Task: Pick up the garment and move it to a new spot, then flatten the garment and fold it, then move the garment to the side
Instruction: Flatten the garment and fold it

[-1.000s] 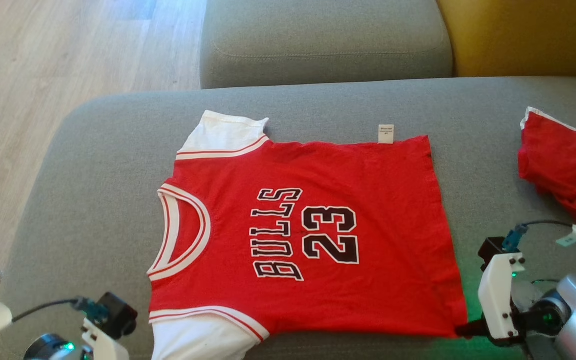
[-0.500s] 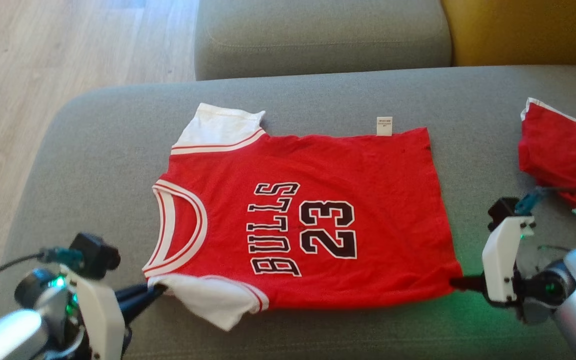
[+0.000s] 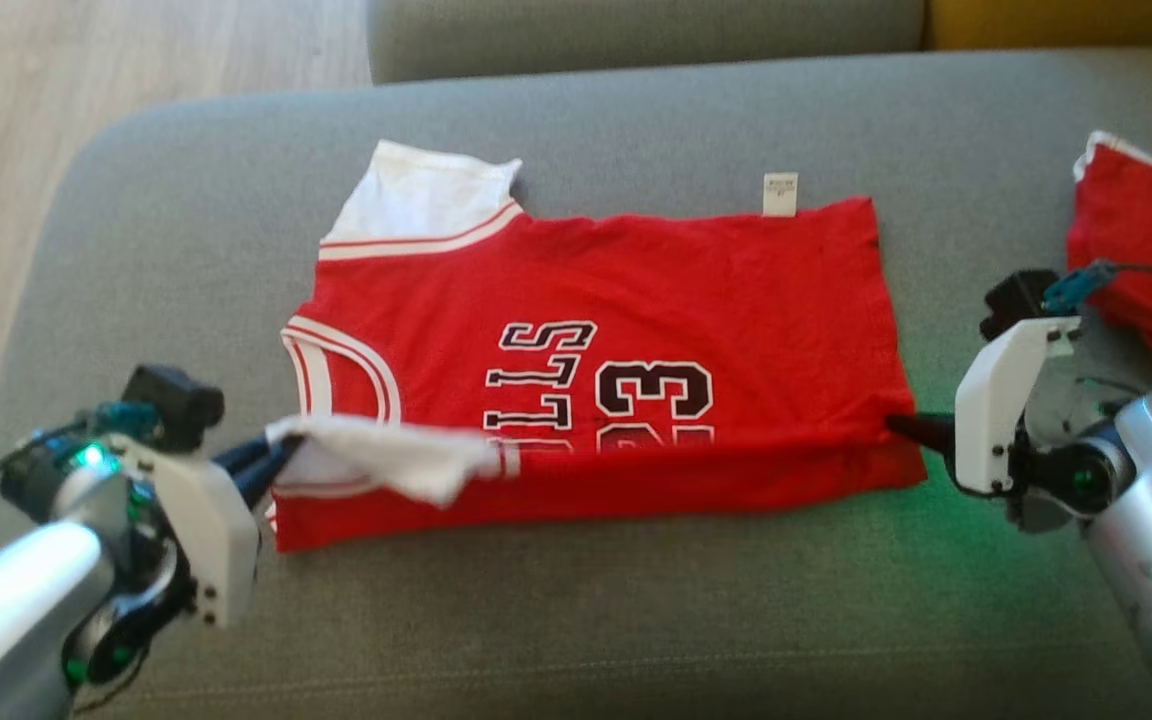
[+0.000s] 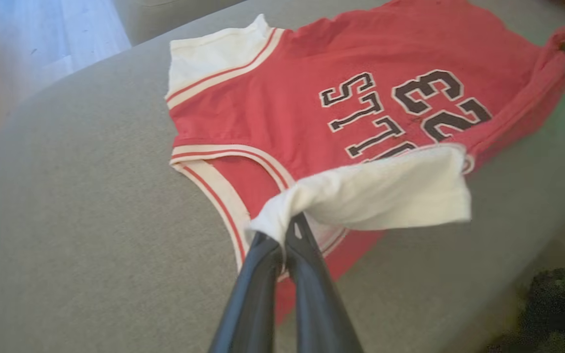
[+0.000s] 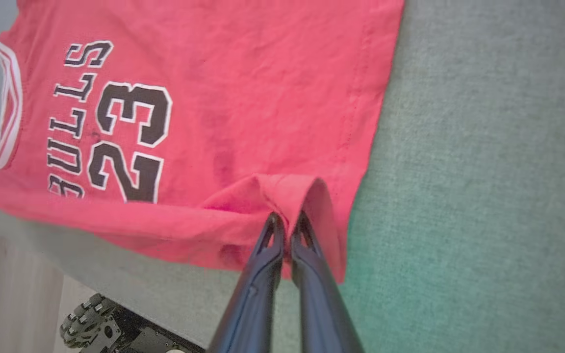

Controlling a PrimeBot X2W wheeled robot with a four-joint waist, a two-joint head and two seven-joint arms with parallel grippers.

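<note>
Daylight is coming in bright and even, no hard shadows forming. Head view is smearing slightly all over, print on the garment (image 3: 596, 390) reading soft. Green glow is spilling onto the sofa seat (image 3: 576, 620) beside the right gripper (image 3: 894, 425), also tinting the seat in the right wrist view. Left wrist view is looking washed out, floor (image 4: 32, 44) blowing out bluish-white top left, bottom right corner going dark and noisy. Right wrist fingers (image 5: 258, 294) are rendering soft up close

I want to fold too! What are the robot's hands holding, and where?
The jersey: left gripper pinches its white sleeve, right gripper its near hem corner.
</note>
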